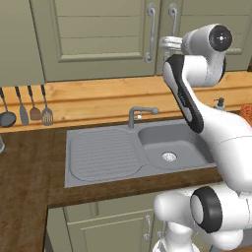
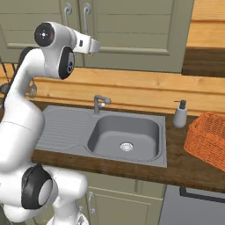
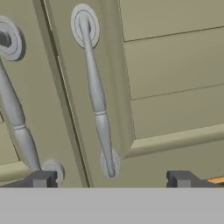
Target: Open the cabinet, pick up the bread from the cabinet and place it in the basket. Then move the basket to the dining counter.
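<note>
- Cabinet [image 1: 98,39] hangs on the wall above the sink [image 1: 140,152], and both its doors are closed.
- End effector [image 3: 111,179] is up close to the doors, its two tips spread wide and holding nothing.
- Right door's handle [image 3: 97,92] runs between the tips.
- Basket [image 2: 207,138] sits on the tabletop [image 2: 176,169], right of the sink, near a soap bottle [image 2: 179,113].

A grey sink [image 2: 125,134] with a ribbed drainboard [image 1: 102,153] sits in a dark wood worktop [image 1: 24,167], its tap [image 1: 137,114] at the far edge. A soap dispenser [image 2: 180,114] stands right of it; utensils [image 1: 25,108] hang at far left.
</note>
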You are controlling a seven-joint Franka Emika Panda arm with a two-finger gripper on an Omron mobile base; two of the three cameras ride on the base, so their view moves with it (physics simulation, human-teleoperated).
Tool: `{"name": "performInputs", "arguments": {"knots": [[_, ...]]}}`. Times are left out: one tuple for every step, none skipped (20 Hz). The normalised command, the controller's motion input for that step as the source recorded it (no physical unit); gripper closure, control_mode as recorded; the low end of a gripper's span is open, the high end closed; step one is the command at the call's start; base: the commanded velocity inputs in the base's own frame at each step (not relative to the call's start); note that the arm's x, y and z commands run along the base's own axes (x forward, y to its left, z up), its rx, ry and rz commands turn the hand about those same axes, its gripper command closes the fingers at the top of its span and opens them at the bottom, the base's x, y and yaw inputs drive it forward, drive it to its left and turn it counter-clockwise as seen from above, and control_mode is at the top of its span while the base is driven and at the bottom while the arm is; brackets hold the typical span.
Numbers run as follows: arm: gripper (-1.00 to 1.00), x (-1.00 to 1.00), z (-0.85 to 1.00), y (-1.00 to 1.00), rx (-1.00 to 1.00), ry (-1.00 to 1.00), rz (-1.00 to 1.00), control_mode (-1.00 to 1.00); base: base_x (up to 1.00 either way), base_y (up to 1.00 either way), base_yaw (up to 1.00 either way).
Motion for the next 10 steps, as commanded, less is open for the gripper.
{"name": "performInputs", "arguments": {"knots": [[-1.0, 0.49, -0.13, 0.0, 0.0, -0.03, 0.0, -1.0, 0.0, 0.0, 0.0], [-1.0, 0.56, -0.13, 0.0, 0.0, -0.04, 0.0, -1.0, 0.0, 0.0, 0.0], [-1.0, 0.65, -0.14, 0.0, 0.0, -0.03, 0.0, -1.0, 0.0, 0.0, 0.0], [-1.0, 0.69, -0.13, 0.0, 0.0, 0.0, 0.0, -1.0, 0.0, 0.0, 0.0], [-1.0, 0.71, -0.11, 0.0, 0.0, 0.0, 0.0, -1.0, 0.0, 0.0, 0.0], [-1.0, 0.76, -0.1, 0.0, 0.0, 0.0, 0.0, -1.0, 0.0, 0.0, 0.0], [-1.0, 0.8, -0.09, -0.03, 0.0, 0.0, 0.0, -1.0, 0.0, 0.0, 0.0], [-1.0, 0.79, -0.09, -0.03, 0.0, 0.0, 0.0, -1.0, 0.0, 0.0, 0.0], [-1.0, 0.78, -0.09, -0.04, 0.0, 0.0, 0.0, -1.0, 0.0, 0.0, 0.0], [-1.0, 0.74, -0.04, -0.07, 0.0, 0.0, 0.0, -1.0, 0.0, 0.0, 0.0]]}}
